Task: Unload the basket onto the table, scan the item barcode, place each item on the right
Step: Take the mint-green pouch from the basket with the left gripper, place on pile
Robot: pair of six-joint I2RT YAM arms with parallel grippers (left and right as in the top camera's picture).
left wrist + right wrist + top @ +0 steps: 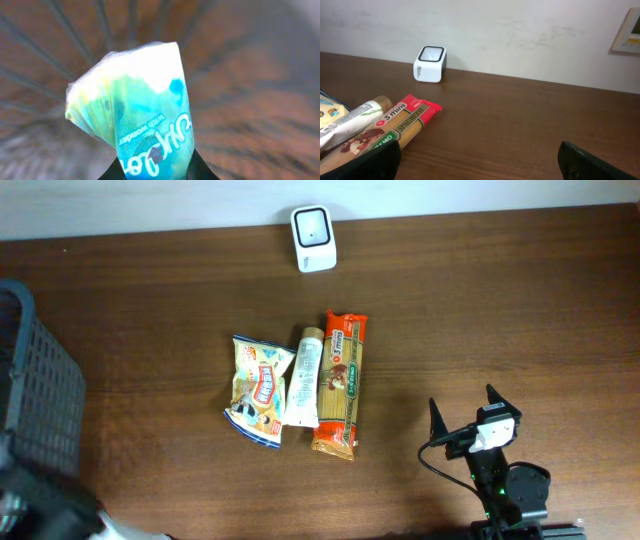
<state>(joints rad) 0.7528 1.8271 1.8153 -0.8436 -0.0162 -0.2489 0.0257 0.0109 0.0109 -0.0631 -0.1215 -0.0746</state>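
left gripper (pixel 156 174): narrowed down onto the blue-green packet (pixel 145 115). Its dark fingers (pixel 111 175) show at the bottom edge of the left wrist view, one on each side of the packet and against it.
blue-green packet: glossy film, white toward the top, with white script lettering that reads upside down in the wrist view. It sticks up out of the jaws and fills mid-frame. The view is blurred, so no barcode can be made out.
packet location: at the basket (pixel 40 380) on the left edge of the table (pixel 500 300). Blurred basket wires sit right behind it in the wrist view. Can't tell if it is inside the basket or just over it. Not visible from overhead.
left arm (pixel 40 510): dark blurred mass in the bottom-left corner overhead, just below the basket.
right gripper (pixel 463 405): wide open, holding nothing. It is over bare table at lower right, well apart from the items.
scanner (pixel 313 238): white box with a dark-rimmed window, at the far edge of the table by the wall (pixel 520 30). Well apart from both grippers.
item row: three items lie side by side mid-table. Snack bag (pixel 260 390) is on the left, tube (pixel 303 378) in the middle, spaghetti pack (pixel 340 385) on the right. The tube is touching or nearly touching both neighbours.
right wrist view: tube and spaghetti pack at left, scanner beyond them near the wall.
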